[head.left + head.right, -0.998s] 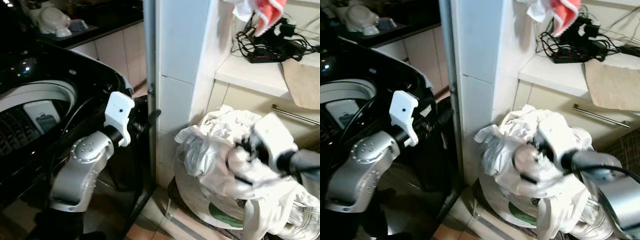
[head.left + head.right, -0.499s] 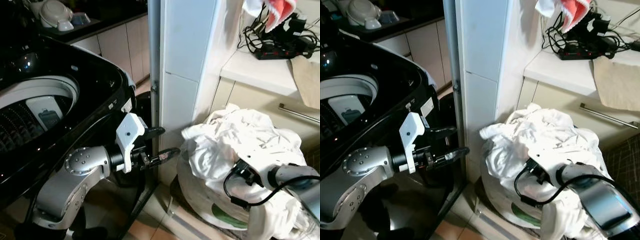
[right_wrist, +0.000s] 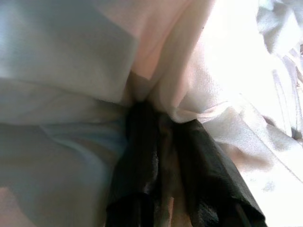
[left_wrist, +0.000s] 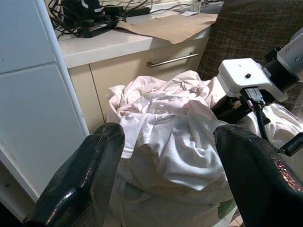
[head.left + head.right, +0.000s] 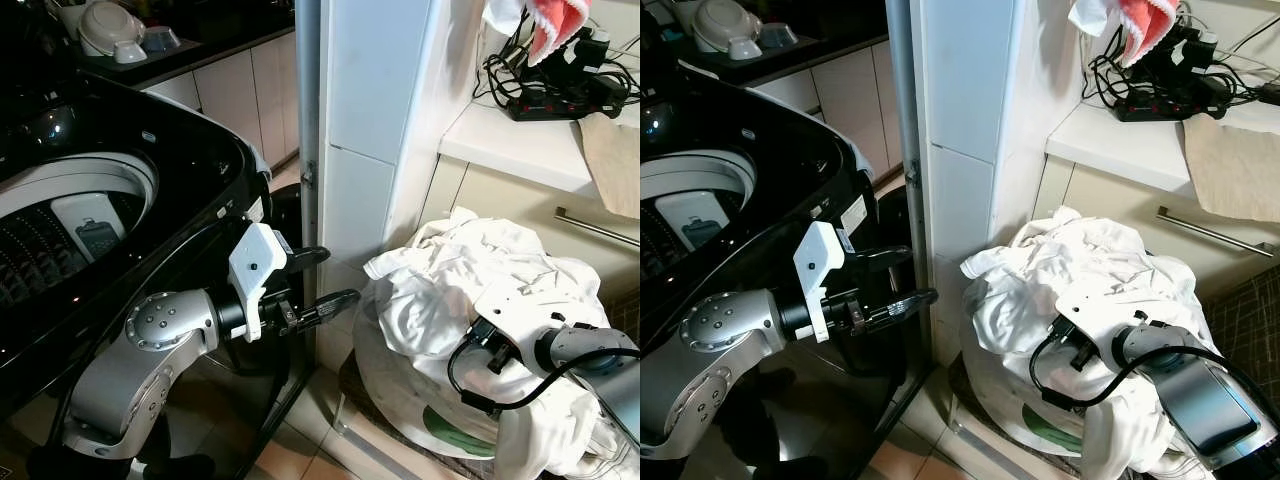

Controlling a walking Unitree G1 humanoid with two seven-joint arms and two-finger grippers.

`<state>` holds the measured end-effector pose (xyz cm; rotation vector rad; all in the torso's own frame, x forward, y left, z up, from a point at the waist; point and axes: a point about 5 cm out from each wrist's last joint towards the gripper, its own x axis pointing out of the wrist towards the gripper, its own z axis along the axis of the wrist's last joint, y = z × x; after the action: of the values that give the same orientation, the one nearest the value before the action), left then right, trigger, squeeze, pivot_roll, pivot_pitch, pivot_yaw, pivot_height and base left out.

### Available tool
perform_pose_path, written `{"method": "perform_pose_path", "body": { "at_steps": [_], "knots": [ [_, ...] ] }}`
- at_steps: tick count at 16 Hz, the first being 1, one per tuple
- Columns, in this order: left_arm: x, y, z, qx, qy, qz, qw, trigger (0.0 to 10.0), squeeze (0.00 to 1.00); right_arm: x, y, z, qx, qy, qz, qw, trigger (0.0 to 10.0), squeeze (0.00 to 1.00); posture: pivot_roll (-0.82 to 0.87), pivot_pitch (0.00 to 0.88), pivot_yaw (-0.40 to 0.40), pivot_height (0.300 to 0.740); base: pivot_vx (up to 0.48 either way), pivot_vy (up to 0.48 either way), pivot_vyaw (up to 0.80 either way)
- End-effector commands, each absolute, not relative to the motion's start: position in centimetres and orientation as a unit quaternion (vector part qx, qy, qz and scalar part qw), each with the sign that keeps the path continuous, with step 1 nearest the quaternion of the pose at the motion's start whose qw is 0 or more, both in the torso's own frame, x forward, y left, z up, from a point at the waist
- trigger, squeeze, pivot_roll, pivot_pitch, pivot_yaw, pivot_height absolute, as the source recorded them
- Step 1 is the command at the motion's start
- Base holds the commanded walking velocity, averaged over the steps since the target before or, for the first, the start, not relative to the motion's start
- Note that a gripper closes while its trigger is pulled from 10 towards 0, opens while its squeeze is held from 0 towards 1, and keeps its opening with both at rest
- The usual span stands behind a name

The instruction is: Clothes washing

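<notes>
A: Where's the laundry (image 5: pixel 470 290)?
B: Heaped beside the pillar (image 5: pixel 370 120), right of the washer (image 5: pixel 120 190). The right gripper (image 3: pixel 158 137) is buried in it, fingers pinched together on a white fold.
A: And the left gripper (image 5: pixel 325 280)?
B: Spread wide, empty, the pile just beyond its tips, not touching.

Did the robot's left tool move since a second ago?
Yes. The left tool came down and forward from beside the black washing machine, towards the heap of white clothes, as far as the edge of the white tiled pillar. Its fingers are apart.
</notes>
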<state>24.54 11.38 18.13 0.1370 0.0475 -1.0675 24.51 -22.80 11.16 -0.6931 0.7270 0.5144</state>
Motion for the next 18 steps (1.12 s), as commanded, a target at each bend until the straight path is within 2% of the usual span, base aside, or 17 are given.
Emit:
{"method": "perform_pose_path", "body": {
  "at_steps": [1, 9, 11, 14, 16, 18],
  "knots": [
    [24.6, 11.3, 18.3, 0.069, 0.019, -0.513, 0.856, 10.0, 0.00, 25.0, -23.3, 11.8, -0.332, 0.338, 0.230, 0.850, 0.0, 0.00, -0.10, 0.000, 0.016, 0.740, 0.000, 0.000, 0.00],
    [24.8, 11.3, 18.2, 0.076, 0.011, -0.503, 0.861, 10.0, 0.00, 24.9, -23.3, 12.2, -0.315, 0.334, 0.242, 0.855, 0.0, 0.00, -0.11, 0.000, 0.017, 0.740, 0.000, 0.000, 0.00],
    [25.1, 11.4, 18.4, 0.078, 0.001, -0.492, 0.867, 10.0, 0.00, 24.9, -23.0, 13.2, -0.266, 0.316, 0.253, 0.875, 0.0, 0.00, -0.10, 0.000, 0.015, 0.740, 0.000, 0.000, 0.00],
    [26.3, 11.6, 20.6, 0.034, -0.070, -0.446, 0.892, 10.0, 0.00, 25.6, -22.9, 19.6, -0.150, 0.194, 0.275, 0.930, 0.0, 0.00, -0.11, 0.000, 0.018, 0.740, 0.000, 0.000, 0.00],
    [27.1, 11.3, 21.8, 0.032, -0.101, -0.430, 0.897, 10.0, 0.00, 26.1, -22.7, 23.3, -0.125, 0.116, 0.288, 0.942, 0.0, 0.00, -0.12, 0.000, 0.018, 0.740, 0.000, 0.000, 0.00],
    [27.7, 10.1, 23.3, 0.044, -0.137, -0.430, 0.891, 10.0, 0.00, 26.6, -21.4, 26.9, -0.072, 0.029, 0.309, 0.948, 0.0, 0.00, -0.12, 0.000, 0.011, 0.740, 0.000, 0.000, 0.00]
  ]
}}
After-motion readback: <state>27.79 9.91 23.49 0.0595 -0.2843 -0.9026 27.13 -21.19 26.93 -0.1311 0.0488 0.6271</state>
